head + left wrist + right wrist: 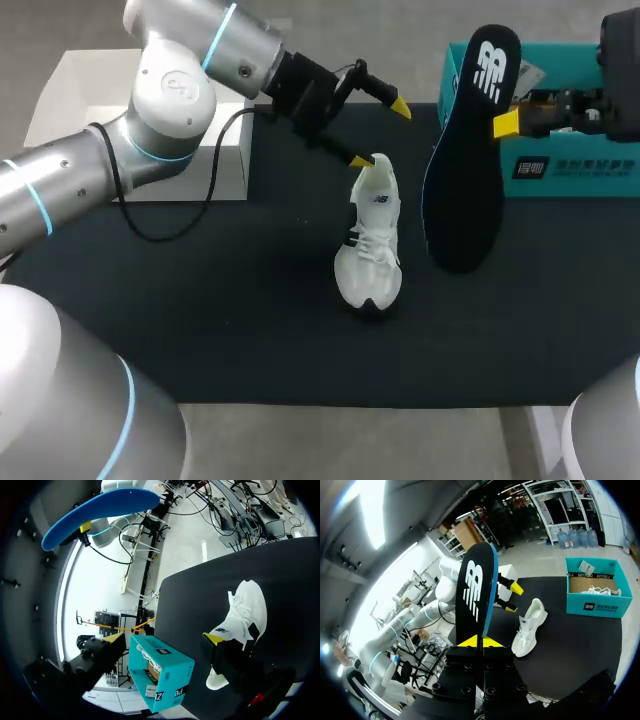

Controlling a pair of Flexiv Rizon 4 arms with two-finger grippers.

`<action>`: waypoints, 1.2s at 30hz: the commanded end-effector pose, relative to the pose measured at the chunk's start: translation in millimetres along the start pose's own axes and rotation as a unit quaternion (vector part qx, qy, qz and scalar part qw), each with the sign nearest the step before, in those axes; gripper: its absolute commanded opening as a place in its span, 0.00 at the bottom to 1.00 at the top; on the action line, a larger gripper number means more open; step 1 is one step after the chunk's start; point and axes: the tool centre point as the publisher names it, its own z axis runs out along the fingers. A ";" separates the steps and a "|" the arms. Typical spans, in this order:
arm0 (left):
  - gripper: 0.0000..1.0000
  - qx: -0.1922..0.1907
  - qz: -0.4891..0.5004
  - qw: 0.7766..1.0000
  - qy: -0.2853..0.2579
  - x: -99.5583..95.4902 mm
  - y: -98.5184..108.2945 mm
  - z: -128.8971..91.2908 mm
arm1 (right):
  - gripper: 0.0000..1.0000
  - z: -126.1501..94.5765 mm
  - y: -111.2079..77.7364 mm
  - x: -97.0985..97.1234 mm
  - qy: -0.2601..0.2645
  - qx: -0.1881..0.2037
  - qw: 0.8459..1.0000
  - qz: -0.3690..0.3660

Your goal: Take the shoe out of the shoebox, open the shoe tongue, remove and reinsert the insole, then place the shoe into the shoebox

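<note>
R claw [480,641] pinching insole [476,592], shoe [370,250] on table, clear of L claw [381,132]

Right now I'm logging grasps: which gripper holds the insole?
The right gripper, shut on the black insole; the left gripper is open, clear of the white shoe.

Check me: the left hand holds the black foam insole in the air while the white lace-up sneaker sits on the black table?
No, the right hand holds the black foam insole, as the right wrist view shows; the white lace-up sneaker does sit on the black table.
</note>
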 end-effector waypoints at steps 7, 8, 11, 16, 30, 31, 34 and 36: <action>1.00 -0.077 0.065 0.993 -0.069 13.1 -6.3 14.3 | 0.00 4.2 6.7 -0.3 0.000 0.008 1.000 0.000; 1.00 -0.084 0.064 0.991 -0.086 9.1 -5.5 11.3 | 0.00 4.2 6.7 -0.3 0.000 0.008 1.000 0.000; 1.00 -0.121 0.091 0.983 -0.104 -4.0 -5.8 2.0 | 0.00 2.6 10.9 -4.7 -0.001 0.003 1.000 0.004; 1.00 -0.128 0.121 0.979 -0.103 -21.7 -12.2 -7.5 | 0.00 -3.1 34.3 -27.4 0.021 -0.006 0.999 0.029; 1.00 -0.117 0.163 0.967 -0.155 -54.5 -34.0 -32.1 | 0.00 0.3 99.5 -91.2 0.067 0.087 0.991 0.077; 1.00 -0.118 0.171 0.965 -0.159 -56.7 -35.7 -32.9 | 0.00 0.4 104.6 -95.8 0.067 0.096 0.990 0.083; 1.00 -0.123 0.199 0.957 -0.169 -62.5 -40.0 -32.6 | 0.00 3.9 117.1 -106.1 0.065 0.121 0.986 0.095; 1.00 -0.125 0.212 0.953 -0.179 -65.6 -41.4 -31.6 | 0.00 7.8 123.0 -111.2 0.069 0.131 0.983 0.111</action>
